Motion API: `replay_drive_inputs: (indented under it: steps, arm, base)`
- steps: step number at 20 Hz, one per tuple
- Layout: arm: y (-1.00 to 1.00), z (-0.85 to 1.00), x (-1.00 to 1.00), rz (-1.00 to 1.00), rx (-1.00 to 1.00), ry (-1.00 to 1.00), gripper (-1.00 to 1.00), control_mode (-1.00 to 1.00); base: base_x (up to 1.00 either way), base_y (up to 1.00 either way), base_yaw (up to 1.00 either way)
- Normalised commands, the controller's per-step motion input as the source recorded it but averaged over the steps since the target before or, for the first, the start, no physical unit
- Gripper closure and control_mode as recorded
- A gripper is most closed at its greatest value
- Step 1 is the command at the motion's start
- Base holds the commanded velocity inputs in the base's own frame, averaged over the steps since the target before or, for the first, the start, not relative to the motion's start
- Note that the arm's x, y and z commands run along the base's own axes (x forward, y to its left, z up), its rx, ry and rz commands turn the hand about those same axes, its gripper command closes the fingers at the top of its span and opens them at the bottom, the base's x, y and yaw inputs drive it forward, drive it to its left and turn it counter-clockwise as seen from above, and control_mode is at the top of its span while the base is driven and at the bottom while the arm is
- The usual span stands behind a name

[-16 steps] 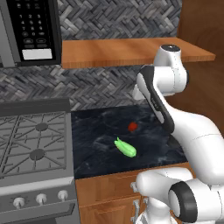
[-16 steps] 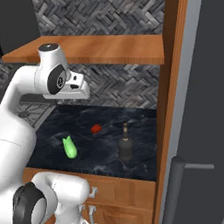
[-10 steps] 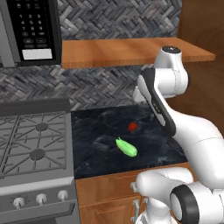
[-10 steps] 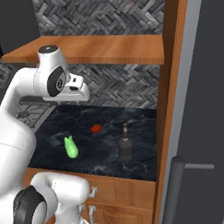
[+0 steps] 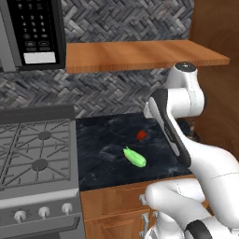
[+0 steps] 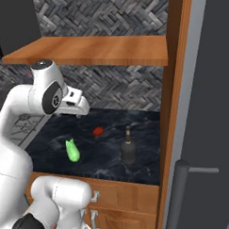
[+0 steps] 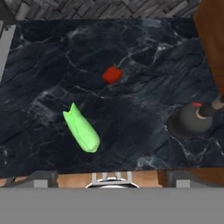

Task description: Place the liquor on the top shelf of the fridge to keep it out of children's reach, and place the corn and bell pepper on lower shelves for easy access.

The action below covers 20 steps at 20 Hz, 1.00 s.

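Observation:
The green corn (image 7: 82,131) lies near the middle of the black marble counter (image 7: 144,57). Just behind it sits the small red bell pepper (image 7: 112,75). The dark liquor (image 6: 128,149) bottle stands upright at the counter's right end, close to the wooden side panel. My gripper (image 6: 81,110) hangs open and empty well above the counter, over the corn and bell pepper, touching nothing. The fridge (image 6: 214,93) shows its grey door and bar handle (image 6: 179,198) at the far right. The top shelf and the lower shelves are out of view.
A gas stove (image 5: 37,154) adjoins the counter on the left, with a black microwave (image 5: 32,32) above it. A wooden wall shelf (image 5: 140,53) hangs over the counter. A tall wooden panel (image 6: 175,109) separates the counter from the fridge.
My arm has sunk a little, bringing the hand lower over the counter. The corn, bell pepper and liquor have not moved.

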Motion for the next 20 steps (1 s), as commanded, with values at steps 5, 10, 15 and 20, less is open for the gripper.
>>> replay_drive_inputs:
  steps: [5, 10, 15, 20]
  arm:
    - [0.0, -0.26, -0.21, -0.18, 0.0, -0.13, -1.0, -1.0]
    - [0.11, -0.19, -0.11, -0.12, 0.0, -0.02, -1.0, -1.0]
    - [0.3, -0.42, 0.0, 0.0, 0.05, 0.04, -1.0, -1.0]
    - [0.24, -0.5, 0.0, 0.0, 0.12, 0.07, -1.0, -1.0]
  base:
    - [0.0, 0.0, 0.0]
    - [0.0, 0.0, 0.0]
    - [0.0, 0.0, 0.0]
    - [0.0, 0.0, 0.0]
